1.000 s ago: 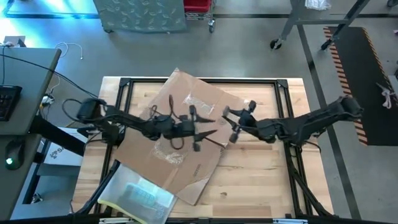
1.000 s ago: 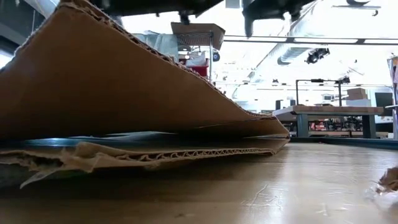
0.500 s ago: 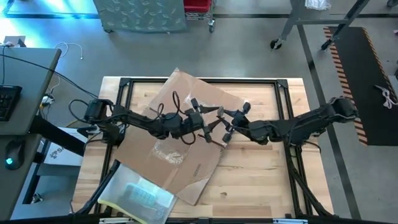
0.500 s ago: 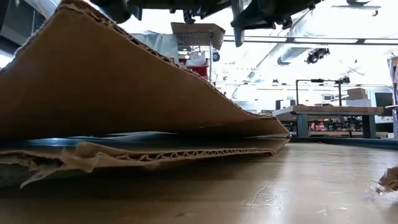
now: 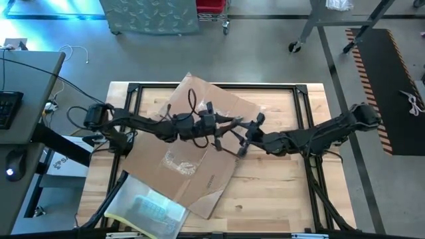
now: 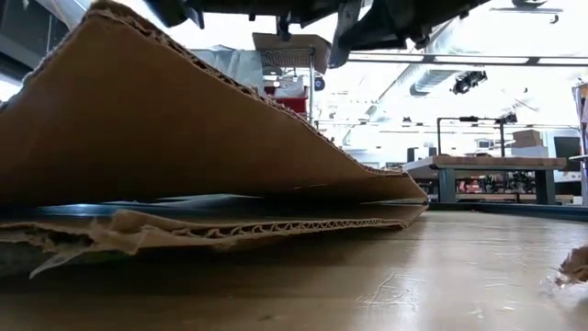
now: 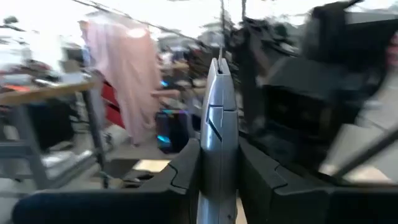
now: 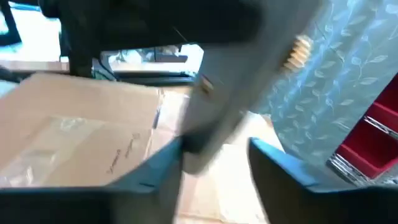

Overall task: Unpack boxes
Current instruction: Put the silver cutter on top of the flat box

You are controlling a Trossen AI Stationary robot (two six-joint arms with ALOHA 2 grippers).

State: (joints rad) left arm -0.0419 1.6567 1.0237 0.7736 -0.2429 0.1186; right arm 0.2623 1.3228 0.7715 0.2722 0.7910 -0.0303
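The brown cardboard box [image 5: 212, 176] lies flattened on the table, its upper panel bowed up off the lower one in the low view [image 6: 165, 138]. My left gripper [image 5: 224, 131] hovers above the box's right part, shut on a narrow grey knife-like tool [image 7: 217, 118]. My right gripper [image 5: 242, 141] has come in from the table's right and meets it there. Its fingers stand open on either side of the blurred tool [image 8: 205, 118]. Whether they touch it I cannot tell. The box [image 8: 81, 124] shows below. My left gripper pinches the grey tool's lower body [image 7: 217, 177] between its two fingers, one on each flat side. The tool sticks straight out past the fingertips, lifted clear of the box.
Crinkly clear film [image 5: 180, 161] lies on the box. A flat clear sleeve with a yellow edge [image 5: 146, 209] sits at the table's near left corner. Black frame rails [image 5: 219, 86] border the table. Bare wood [image 5: 279, 192] shows at the near right.
My right gripper has moved toward the table's left, closing on my left gripper until its open fingers stand around the tool. My left gripper has shifted a little toward the far edge and turned. The box has stayed where it was.
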